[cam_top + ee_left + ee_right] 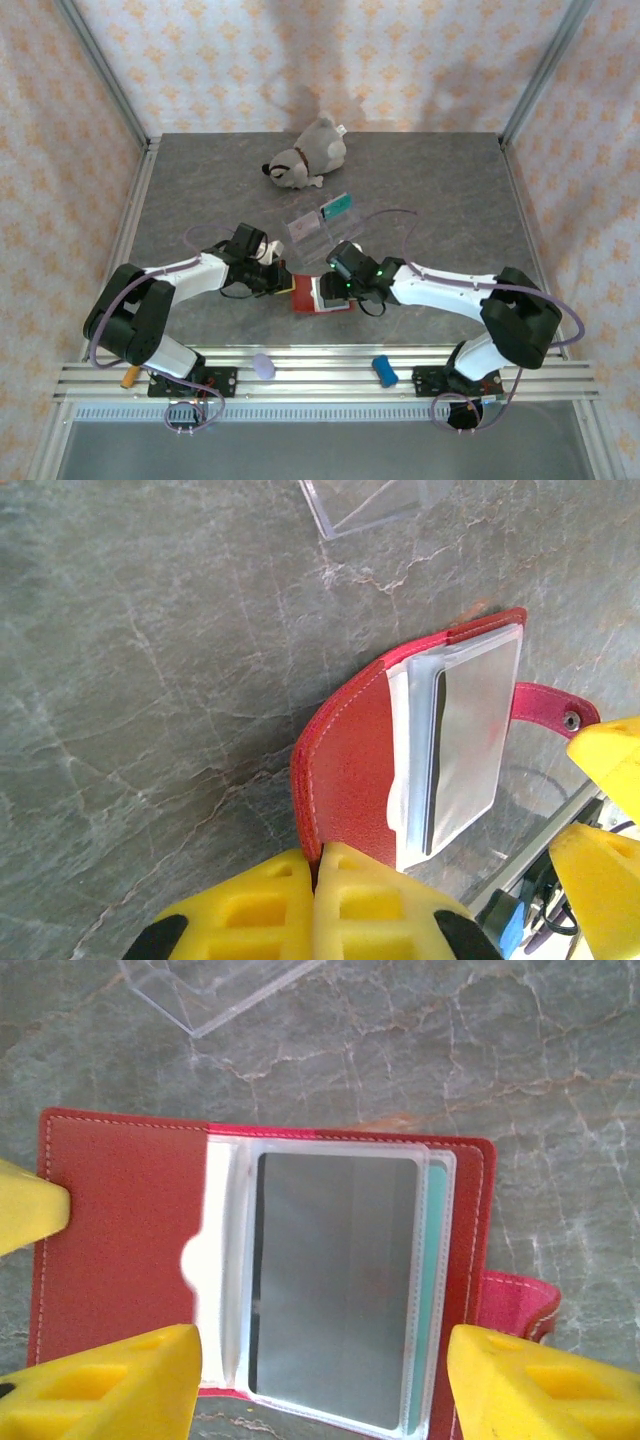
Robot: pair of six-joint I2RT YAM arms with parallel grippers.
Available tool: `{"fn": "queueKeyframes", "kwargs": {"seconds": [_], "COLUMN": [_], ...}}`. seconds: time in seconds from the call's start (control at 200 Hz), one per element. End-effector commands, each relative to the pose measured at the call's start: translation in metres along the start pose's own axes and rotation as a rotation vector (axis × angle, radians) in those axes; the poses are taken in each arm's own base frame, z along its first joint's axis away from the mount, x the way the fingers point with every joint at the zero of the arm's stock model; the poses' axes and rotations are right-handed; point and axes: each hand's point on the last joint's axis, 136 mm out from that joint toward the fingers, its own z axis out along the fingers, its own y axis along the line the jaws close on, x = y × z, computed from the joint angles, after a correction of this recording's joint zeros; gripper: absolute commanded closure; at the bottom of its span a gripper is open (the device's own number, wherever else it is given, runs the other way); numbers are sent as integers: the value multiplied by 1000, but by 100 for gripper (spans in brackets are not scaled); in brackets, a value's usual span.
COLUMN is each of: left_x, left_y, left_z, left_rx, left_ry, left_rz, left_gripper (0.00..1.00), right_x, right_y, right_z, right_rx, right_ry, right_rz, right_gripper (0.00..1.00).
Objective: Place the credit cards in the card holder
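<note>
From overhead, jaws crowd the card holder [305, 298]; wrist views show left jaws clamping it, right jaws open.

A grey, veined stone-look tabletop [200, 200] is spread beneath and beyond the right claw [322, 292]. It is enclosed on three sides by pale walls [300, 60] printed with small orange motifs, framed by aluminium posts [105, 75]. Behind the claw, slotted aluminium rails [320, 385] are laid; a soft shadow [300, 80] is cast on the far wall.
</note>
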Motion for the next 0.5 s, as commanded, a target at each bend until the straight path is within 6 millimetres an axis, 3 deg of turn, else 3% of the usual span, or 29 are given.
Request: {"fn": "queueKeyframes", "kwargs": {"seconds": [0.0, 0.496], "left_x": [2, 6], "left_y": [7, 20], "left_z": [2, 10], "left_rx": [-43, -76], "left_ry": [16, 38], "left_rz": [1, 23], "left_gripper": [100, 100], "right_x": [19, 33], "right_y": [-9, -3], "right_z": [2, 21], "right_rx": [-5, -169], "right_ry": [67, 160], "right_rz": [64, 193], "right_gripper": [33, 36]}}
